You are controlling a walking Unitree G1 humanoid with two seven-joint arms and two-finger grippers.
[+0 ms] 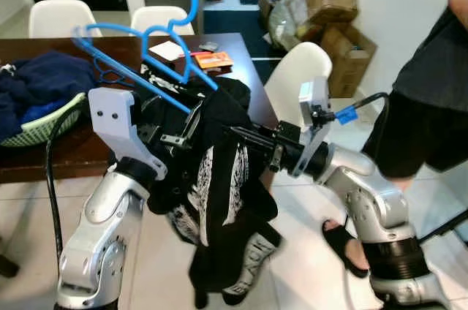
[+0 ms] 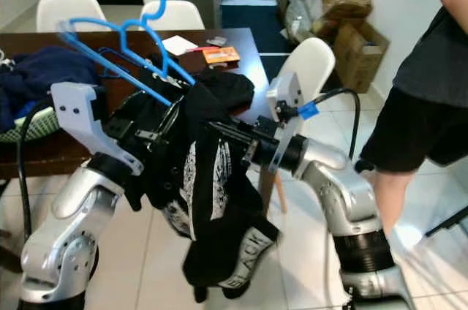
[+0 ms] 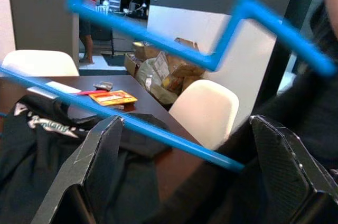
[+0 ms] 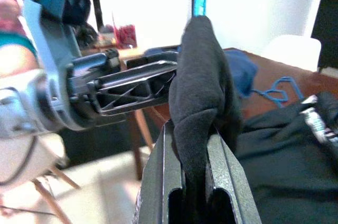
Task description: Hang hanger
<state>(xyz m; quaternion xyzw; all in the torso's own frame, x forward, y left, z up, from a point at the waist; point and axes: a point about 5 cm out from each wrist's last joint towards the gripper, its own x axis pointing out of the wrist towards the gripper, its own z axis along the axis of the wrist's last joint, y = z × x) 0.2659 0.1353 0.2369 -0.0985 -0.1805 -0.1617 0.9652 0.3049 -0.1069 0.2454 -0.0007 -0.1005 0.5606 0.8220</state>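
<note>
Tension matters now: keep your right gripper [image 4: 196,155] pinched on the black t-shirt [image 1: 219,178] and draw its fabric over the arm of the blue hanger [image 1: 139,43], while your left gripper [image 3: 185,166], fingers spread, stays near the hanger's lower bar. Hanger and shirt sit between both arms, just near of the dark table [image 1: 44,156], the shirt bunched and only half on, its white print hanging down.

ahead: dark table [image 1: 241,58] with white chairs [image 1: 292,80] blocks the way
right side: person [image 1: 431,98] standing close
floor [image 1: 307,266]: open tile below
</note>
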